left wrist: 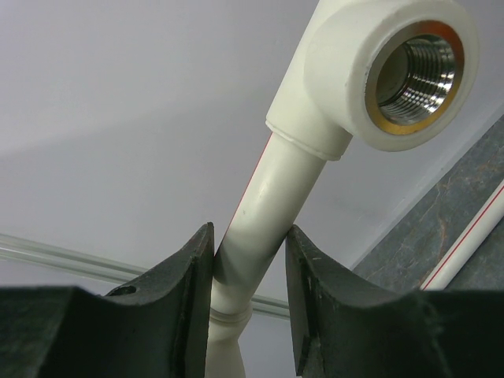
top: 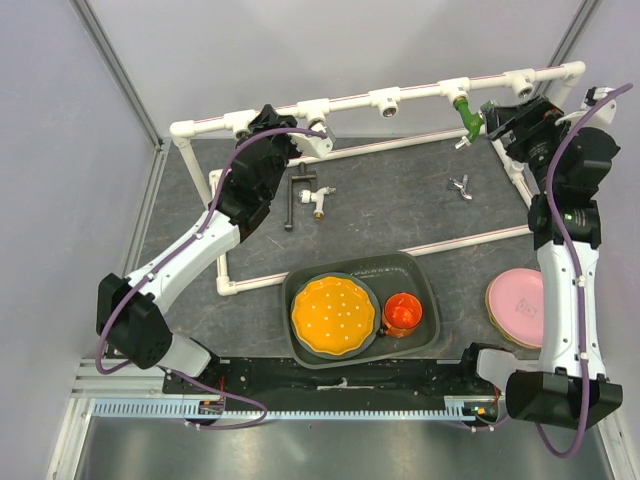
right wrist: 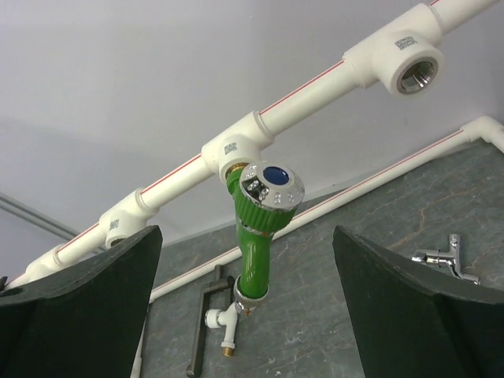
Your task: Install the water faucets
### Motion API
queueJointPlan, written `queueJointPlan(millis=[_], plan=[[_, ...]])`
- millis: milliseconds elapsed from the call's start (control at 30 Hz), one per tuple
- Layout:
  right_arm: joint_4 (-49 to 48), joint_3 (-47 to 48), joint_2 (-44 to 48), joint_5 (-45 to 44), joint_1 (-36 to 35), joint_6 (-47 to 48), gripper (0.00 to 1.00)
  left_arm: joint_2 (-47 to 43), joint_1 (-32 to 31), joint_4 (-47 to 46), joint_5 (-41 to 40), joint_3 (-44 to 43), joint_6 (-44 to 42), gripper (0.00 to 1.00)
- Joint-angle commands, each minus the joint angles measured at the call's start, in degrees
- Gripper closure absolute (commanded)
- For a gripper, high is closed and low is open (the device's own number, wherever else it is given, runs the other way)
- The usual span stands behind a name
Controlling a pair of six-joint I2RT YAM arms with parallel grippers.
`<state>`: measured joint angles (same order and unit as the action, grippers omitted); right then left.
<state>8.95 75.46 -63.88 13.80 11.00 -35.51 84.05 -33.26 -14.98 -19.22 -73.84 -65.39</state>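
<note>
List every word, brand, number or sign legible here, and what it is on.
No text can be read in any view.
White tee sockets: small dark printed stamps, too small and blurred to read.
Silver cap of the green faucet: a blue dot only, no legible letters.

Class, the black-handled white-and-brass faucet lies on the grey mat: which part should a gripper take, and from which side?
Probably the long black handle of the black-handled white-and-brass faucet, from straight above, jaws across its narrow width. It lies flat and straight on the grey mat with bare space either side, leaving the brass end free.
</note>
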Motion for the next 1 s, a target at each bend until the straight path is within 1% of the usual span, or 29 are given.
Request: queueJointPlan(millis=[0, 67, 133, 333, 467, 500, 567, 600, 667, 700, 767, 800, 867, 900, 967], plan=[[-0.3, 3.3, -3.4, 1.0, 0.1, -1.2, 0.05, -0.2, -2.6, 2.3, 4.0, 0.2, 5.3, 0.98], [-1.3, 3.9, -5.2, 0.7, 0.1, -3.0, 0.06, -0.4, -2.6, 2.3, 3.9, 0.2, 5.2, 0.98], [-2.1, 4.3, -6.5, 0.3, 0.1, -3.7, 0.10, -0.3, -2.6, 2.3, 3.9, 0.3, 5.1, 0.98], [-4.4, 4.6, -9.9, 3.5, 0.1, -6.5, 0.15, 0.0, -2.6, 2.2, 4.0, 0.3, 5.1, 0.98], [-7.7, 2.7, -10.1, 5.1, 0.1, -10.2, 0.23, 0.1, -2.6, 2.2, 4.0, 0.3, 5.0, 0.98], [-8.5, 1.6, -10.1, 5.9, 0.2, -12.4, 0.28, 0.1, -2.6, 2.3, 4.0, 0.3, 5.0, 0.98], [-11.4, 0.7, -10.3, 6.3, 0.1, -14.8, 0.34, 0.4, -2.6, 2.3, 4.0, 0.3, 4.9, 0.98], [-12.3, -0.6, -10.4, 6.8, 0.2, -17.5, 0.40, 0.4, -2.6, 2.2, 3.9, 0.3, 4.9, 0.98], [-16.0, -2.0, -10.5, 7.6, 0.4, -21.1, 0.47, 0.5, -2.6, 2.3, 3.9, 0.3, 4.8, 0.98], [-18.9, -3.6, -10.6, 8.3, 0.3, -25.2, 0.54, 0.6, -2.6, 2.3, 3.9, 0.4, 4.9, 0.98], [-22.0, -5.4, -10.8, 8.7, 0.5, -29.2, 0.62, 0.4, -2.6, 2.3, 3.9, 0.4, 4.9, 0.98], [-25.2, -7.2, -10.9, 8.9, 0.5, -31.4, 0.69, 0.4, -2.6, 2.2, 3.9, 0.4, 4.8, 0.98], [-28.0, -9.0, -11.1, 9.0, 0.6, -37.6, 0.76, 0.4, -2.6, 2.3, 3.9, 0.4, 4.7, 0.98], [-30.2, -10.5, -11.2, 9.0, 0.5, -39.5, 0.84, 0.5, -2.6, 2.3, 4.0, 0.4, 4.7, 0.98], [-32.8, -12.1, -11.3, 9.1, 0.6, -46.1, 0.88, 0.5, -2.6, 2.4, 3.9, 0.4, 4.7, 0.98]])
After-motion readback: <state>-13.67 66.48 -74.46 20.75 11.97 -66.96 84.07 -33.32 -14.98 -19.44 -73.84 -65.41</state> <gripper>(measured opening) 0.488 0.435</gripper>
